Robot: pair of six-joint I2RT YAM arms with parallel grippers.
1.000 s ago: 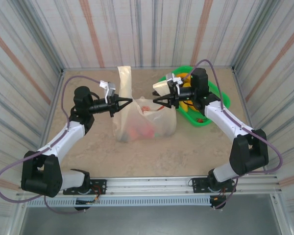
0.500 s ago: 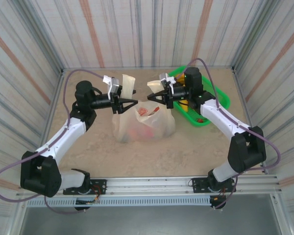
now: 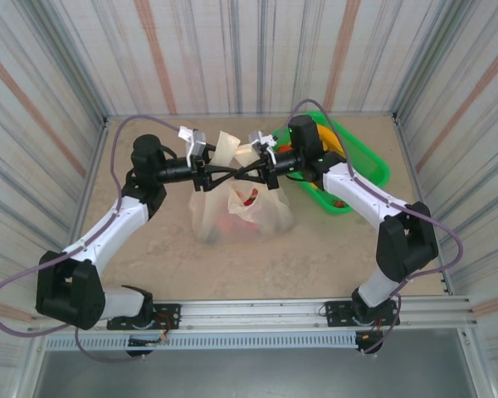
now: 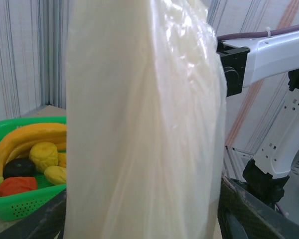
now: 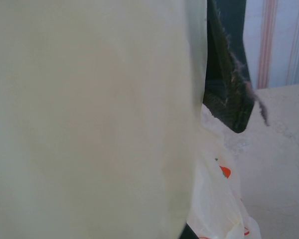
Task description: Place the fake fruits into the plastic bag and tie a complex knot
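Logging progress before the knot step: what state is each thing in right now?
Plastic bag: standing on the table, handles lifted, not knotted.
Fake fruits: some inside the bag, others left in the basket.
Left gripper: still closing on one bag handle.
Right gripper: shut on the other handle.
Green basket: upright, partly filled with fruit.

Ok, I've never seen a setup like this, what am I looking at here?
Two robot arms stand on a table, filmed from above; the other two pictures come from cameras on their wrists. Each arm ends in a two-finger claw. The left claw and right claw meet over a cream bag, the right one apparently pinching a handle and the left one still closing on the other, seen close up in both wrist views. Red fruit shows inside the bag. The green basket beside it holds bananas and other fruit.
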